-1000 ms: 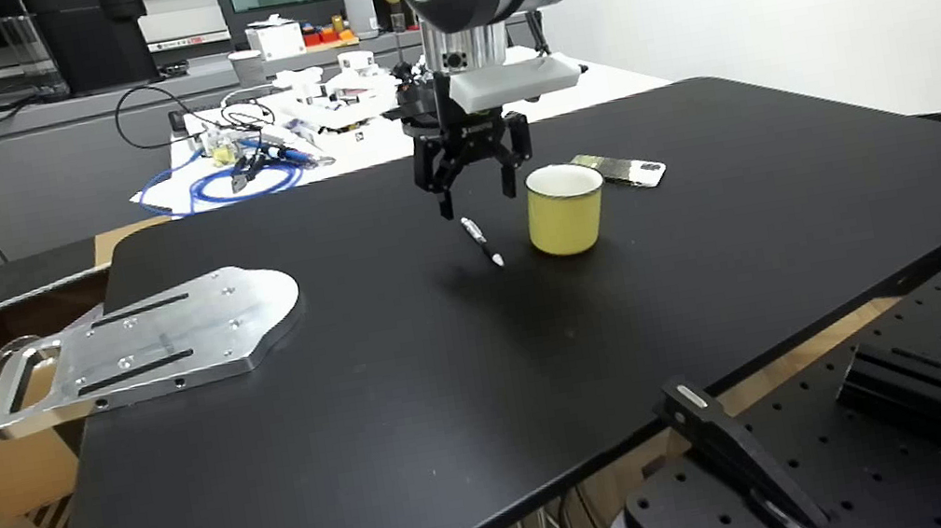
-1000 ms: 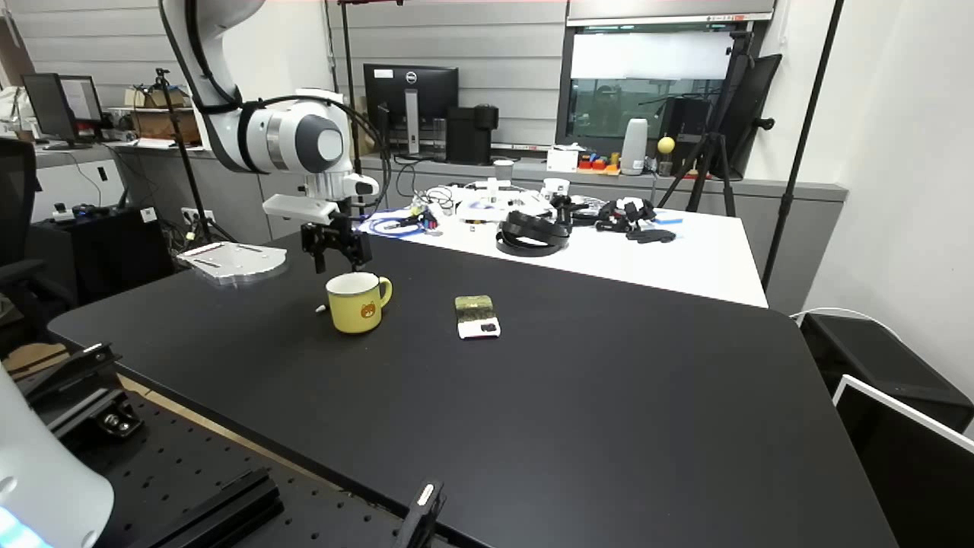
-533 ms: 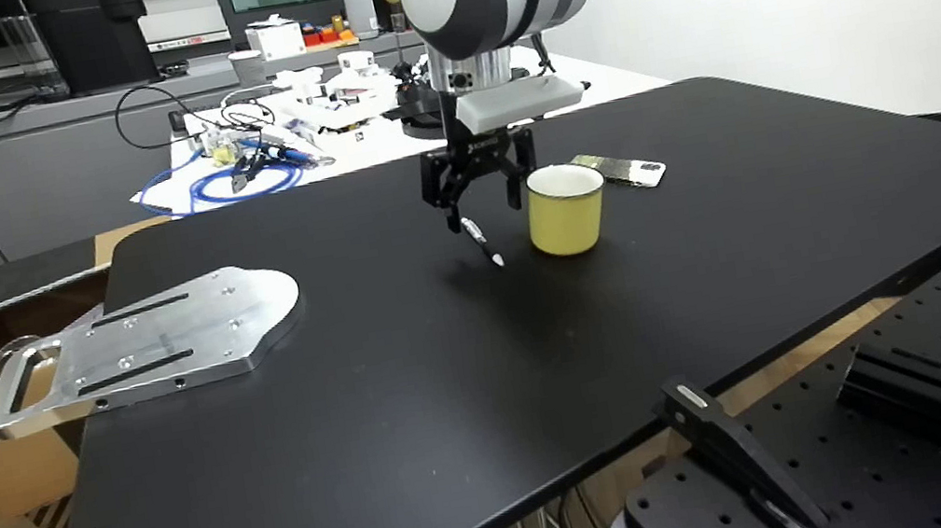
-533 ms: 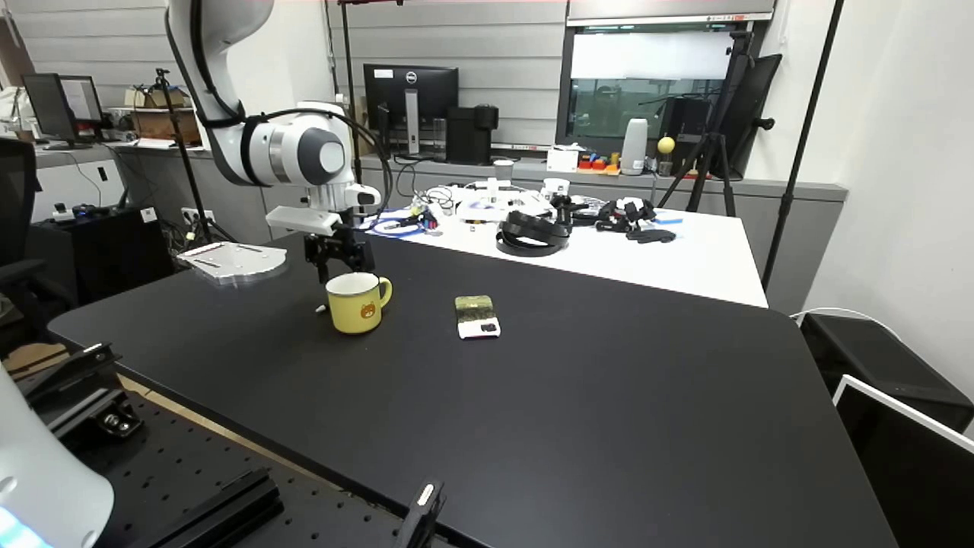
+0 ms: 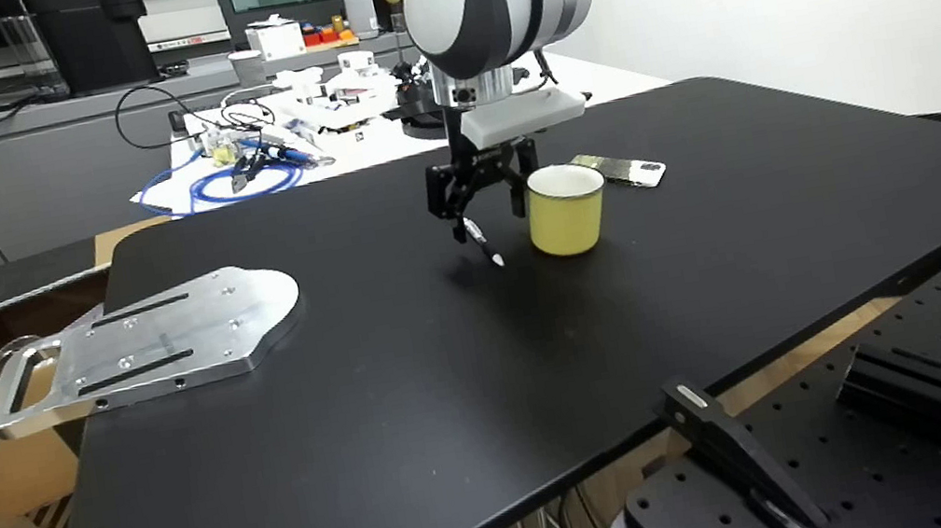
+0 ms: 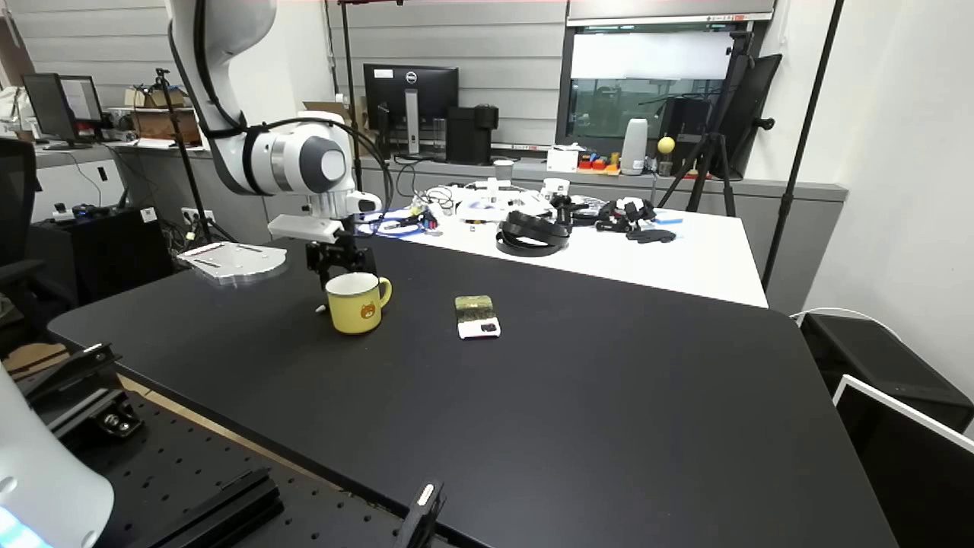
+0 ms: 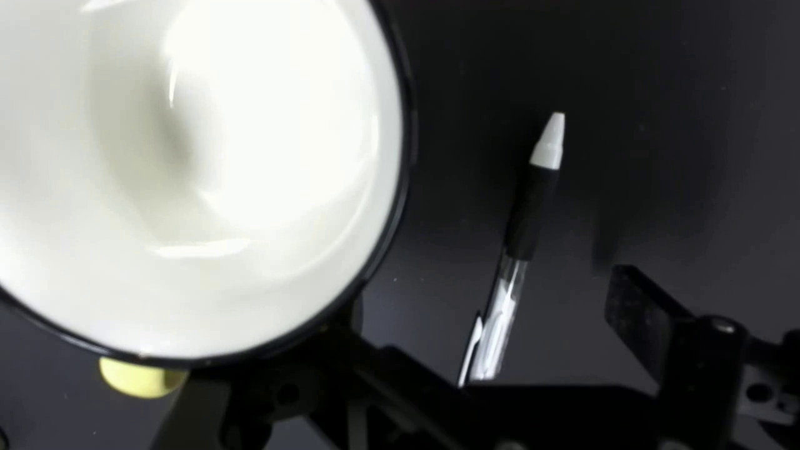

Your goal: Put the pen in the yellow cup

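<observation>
The pen [image 5: 482, 244] lies on the black table, with a white tip, dark grip and clear barrel. In an exterior view only its tip [image 6: 320, 309] shows beside the cup. The yellow cup [image 5: 565, 216] stands upright close to the pen; it also shows in an exterior view [image 6: 353, 313]. My gripper [image 5: 490, 223] is open and low over the pen's clip end. In the wrist view the pen [image 7: 522, 231] lies between the two spread fingers of the gripper [image 7: 494, 306], touching neither. The cup's rim [image 7: 407, 125] partly hides the left finger.
A flat grey-white phone-like object [image 5: 621, 170] lies behind the cup, also seen in an exterior view [image 6: 478, 317]. A silver metal plate [image 5: 152, 338] lies at the table edge. A white table [image 6: 685, 243] with cables and clutter stands behind.
My gripper has come down toward the table and the pen, with its fingers still apart. The pen and the cup have not moved.
</observation>
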`<state>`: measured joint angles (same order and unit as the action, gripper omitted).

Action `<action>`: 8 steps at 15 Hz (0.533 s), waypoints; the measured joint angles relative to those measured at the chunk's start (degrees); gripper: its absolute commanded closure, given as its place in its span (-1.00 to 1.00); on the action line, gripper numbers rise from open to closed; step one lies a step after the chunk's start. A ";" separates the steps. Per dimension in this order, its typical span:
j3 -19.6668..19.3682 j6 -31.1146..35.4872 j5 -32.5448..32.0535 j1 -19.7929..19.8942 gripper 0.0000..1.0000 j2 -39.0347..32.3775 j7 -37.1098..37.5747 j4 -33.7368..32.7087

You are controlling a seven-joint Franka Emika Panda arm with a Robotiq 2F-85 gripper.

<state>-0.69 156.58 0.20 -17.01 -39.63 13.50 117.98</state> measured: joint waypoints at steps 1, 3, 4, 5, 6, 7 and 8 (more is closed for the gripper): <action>-0.14 0.00 -0.22 -0.13 -0.48 -0.23 0.02 -0.09; -0.58 0.10 -0.32 -0.50 -0.19 -0.70 0.02 -0.23; -0.71 0.10 -0.32 -0.58 -0.02 -0.83 0.02 -0.26; -0.77 0.10 -0.32 -0.60 0.10 -0.90 0.02 -0.26; -0.83 0.10 -0.33 -0.60 0.22 -0.95 0.02 -0.26; -0.91 0.10 -0.34 -0.61 0.38 -0.99 0.02 -0.26; -1.05 0.10 -0.35 -0.65 0.50 -1.03 0.02 -0.26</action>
<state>-1.74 156.68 -0.15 -17.65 -40.66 13.52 117.72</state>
